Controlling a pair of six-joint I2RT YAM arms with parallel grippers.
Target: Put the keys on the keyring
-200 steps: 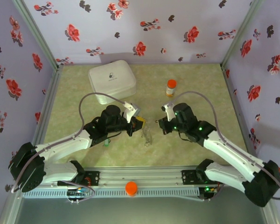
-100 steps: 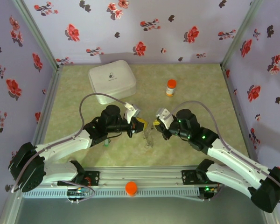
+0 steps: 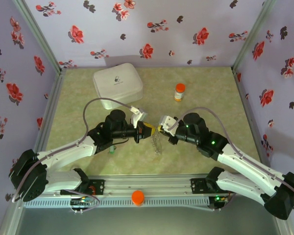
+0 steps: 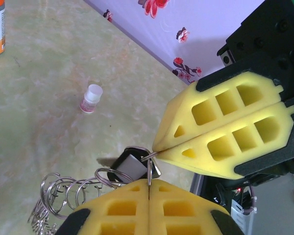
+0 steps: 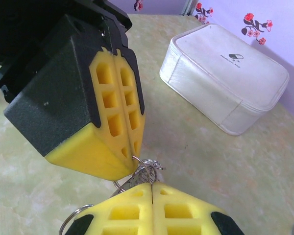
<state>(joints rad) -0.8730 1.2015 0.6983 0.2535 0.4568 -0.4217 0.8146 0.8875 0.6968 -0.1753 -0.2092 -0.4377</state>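
Over the middle of the table my left gripper (image 3: 149, 131) and right gripper (image 3: 160, 129) meet tip to tip, both shut. The keyring (image 3: 157, 142), a chain of thin grey metal rings, dangles below them. In the left wrist view my left gripper (image 4: 149, 184) pinches one upright ring, and the right gripper (image 4: 154, 148) nips a linked ring beside it. The black-headed key (image 4: 129, 167) hangs just behind, with more rings (image 4: 63, 188) trailing left. In the right wrist view my right gripper (image 5: 152, 185) clamps the ring cluster (image 5: 148, 169) under the left gripper (image 5: 134, 158). The green-headed key (image 3: 111, 150) lies under the left arm.
A white zip case (image 3: 117, 84) sits at the back left, also in the right wrist view (image 5: 225, 73). The orange-capped pill bottle (image 3: 179, 91) stands at the back right. A tiny white-capped vial (image 4: 91, 97) stands on the table. Floral walls close in three sides.
My right gripper has swung left and up until its tip meets the left gripper. The left gripper edged right. The keyring now hangs between them instead of from the left gripper alone.
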